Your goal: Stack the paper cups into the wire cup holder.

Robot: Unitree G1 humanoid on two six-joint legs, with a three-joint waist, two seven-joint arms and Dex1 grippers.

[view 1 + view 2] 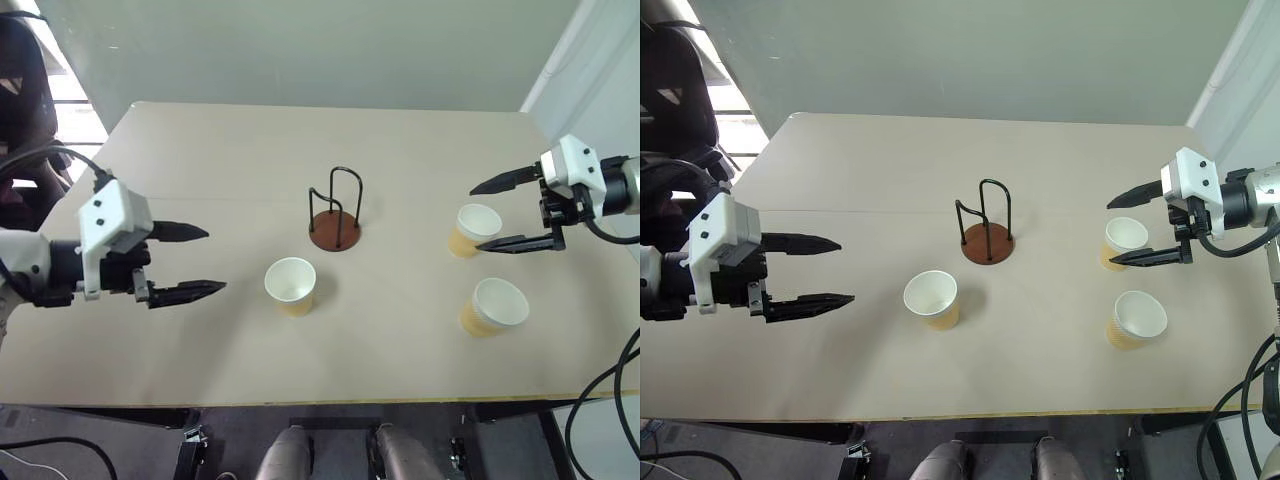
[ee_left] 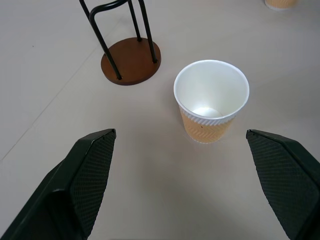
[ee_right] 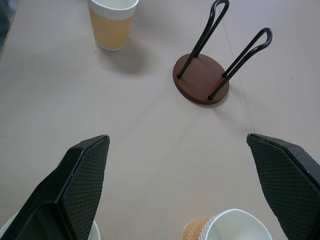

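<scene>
Three paper cups stand upright on the table: one in the middle (image 1: 290,285), one at the right (image 1: 474,228), one nearer the front right (image 1: 494,305). The wire cup holder (image 1: 335,215), black loops on a reddish-brown disc, stands empty behind the middle cup. My left gripper (image 1: 216,260) hovers open to the left of the middle cup (image 2: 211,100), pointing at it, nothing between its fingers. My right gripper (image 1: 475,218) hangs open above the right cup, pointing left towards the holder (image 3: 201,77); it holds nothing.
The pale table (image 1: 230,160) has its front edge just below the cups and a seam running across its middle. A dark chair (image 1: 675,90) stands at the far left, beyond the table. Cables hang at the right edge.
</scene>
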